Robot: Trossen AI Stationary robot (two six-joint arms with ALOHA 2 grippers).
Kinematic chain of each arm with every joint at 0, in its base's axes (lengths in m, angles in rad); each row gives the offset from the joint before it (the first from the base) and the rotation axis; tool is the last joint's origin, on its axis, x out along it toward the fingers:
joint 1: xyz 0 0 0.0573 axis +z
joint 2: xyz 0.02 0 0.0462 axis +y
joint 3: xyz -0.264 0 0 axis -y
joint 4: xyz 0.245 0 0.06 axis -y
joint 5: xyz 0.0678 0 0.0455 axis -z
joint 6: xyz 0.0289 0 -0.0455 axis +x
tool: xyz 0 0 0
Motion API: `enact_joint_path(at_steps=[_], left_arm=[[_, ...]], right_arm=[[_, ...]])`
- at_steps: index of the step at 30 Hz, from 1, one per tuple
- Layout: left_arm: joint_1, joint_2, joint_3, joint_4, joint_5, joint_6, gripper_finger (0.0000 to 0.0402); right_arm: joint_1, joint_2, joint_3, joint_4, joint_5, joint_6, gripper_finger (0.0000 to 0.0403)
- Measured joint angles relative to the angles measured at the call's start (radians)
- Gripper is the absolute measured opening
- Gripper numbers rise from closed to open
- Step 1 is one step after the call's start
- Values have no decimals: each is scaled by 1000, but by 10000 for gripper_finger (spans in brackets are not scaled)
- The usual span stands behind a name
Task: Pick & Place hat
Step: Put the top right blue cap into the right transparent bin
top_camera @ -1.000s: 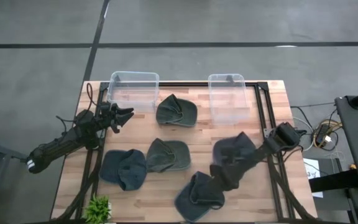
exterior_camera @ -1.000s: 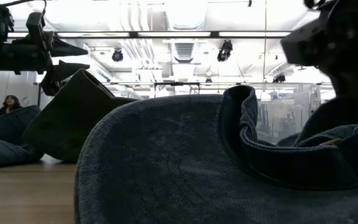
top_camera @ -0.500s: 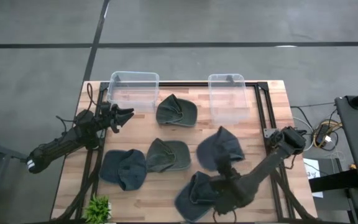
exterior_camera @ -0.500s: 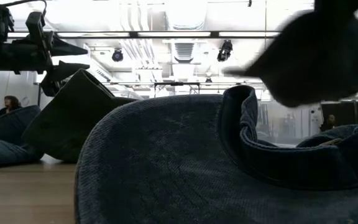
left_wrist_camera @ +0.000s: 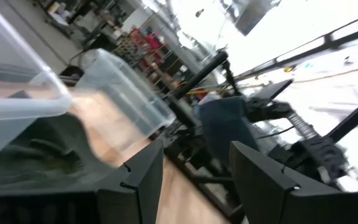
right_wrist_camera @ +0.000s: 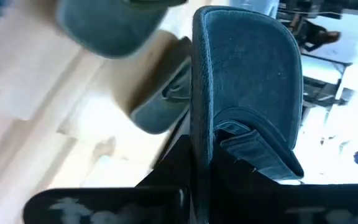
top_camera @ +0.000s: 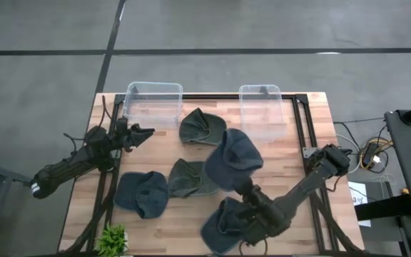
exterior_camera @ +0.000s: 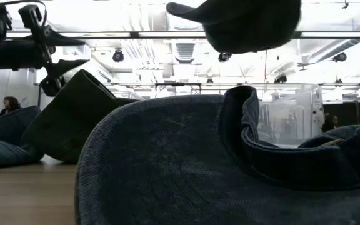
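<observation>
Right gripper (top_camera: pixel 242 187): clamped on the brim of a dark blue corduroy cap (top_camera: pixel 232 158), held in the air over the middle of the wooden table (top_camera: pixel 312 107).
Left gripper (top_camera: pixel 143 133): fingers partly open, hovering beside the left clear plastic bin (top_camera: pixel 153 100).
Other caps: four more lie on the tabletop.
</observation>
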Motion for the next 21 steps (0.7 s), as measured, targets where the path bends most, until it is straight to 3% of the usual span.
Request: enact_joint_path(at_steps=[10,13,21], left_arm=[[-66,51,0,146,-17,-39,179],[-110,103,0,156,-48,-36,179],[-289,288,39,225,-247,50,179]], right_arm=[[-126,0,-5,160,26,-424,12],[-156,0,-6,191,76,-531,12],[-231,0,-6,277,101,-674,12]])
